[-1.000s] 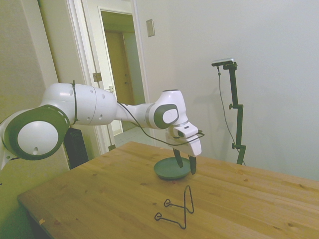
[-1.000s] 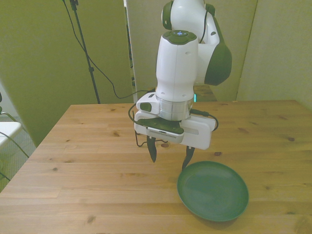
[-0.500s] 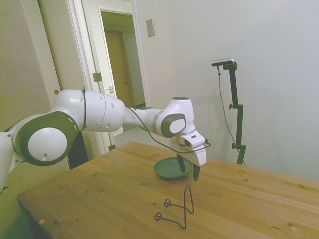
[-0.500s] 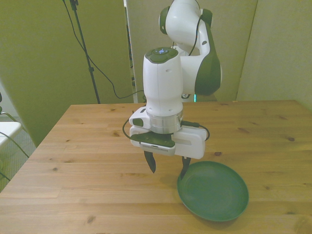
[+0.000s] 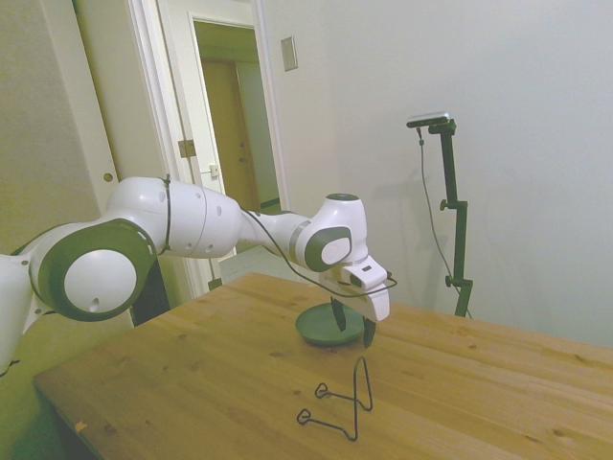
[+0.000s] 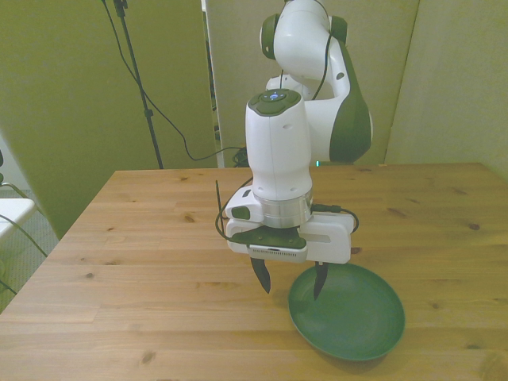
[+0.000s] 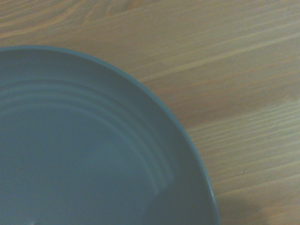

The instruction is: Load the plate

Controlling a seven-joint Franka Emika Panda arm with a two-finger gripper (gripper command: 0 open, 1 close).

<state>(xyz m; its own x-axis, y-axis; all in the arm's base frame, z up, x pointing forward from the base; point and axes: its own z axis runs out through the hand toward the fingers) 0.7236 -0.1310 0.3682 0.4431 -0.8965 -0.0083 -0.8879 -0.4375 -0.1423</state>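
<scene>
Gripper [image 6: 290, 282]: fingers spread apart, empty, pointing down; one dark fingertip [image 6: 318, 284] over the plate's rim at the front view's left side, the other off the plate above bare wood. Contact with the rim cannot be told. In the side view, gripper [image 5: 351, 326] low over the plate's near part.

Plate [image 6: 354, 313]: round, shallow, dull grey-green, raised rim; flat on the table toward the near edge in the front view, right of centre. Nothing on it. Side view: plate [image 5: 316, 329] partly hidden behind the gripper. Wrist view: plate [image 7: 84, 154] close and blurred, faint concentric rings inside, rim curving against the wood grain.

Wire stand [image 5: 338, 398]: thin, black, upright on the table, well apart from the plate, nearer the side camera. Two looped feet, one tall bent upright. Partly seen in the front view.

Table [image 6: 143, 238]: wooden, knotty planks, light brown.

Arm [image 6: 278, 159]: white with dark grey joints, bent over the table, wrist vertical above the plate's edge.

Doorway [image 5: 230, 125]: open, behind the arm in the side view.
</scene>
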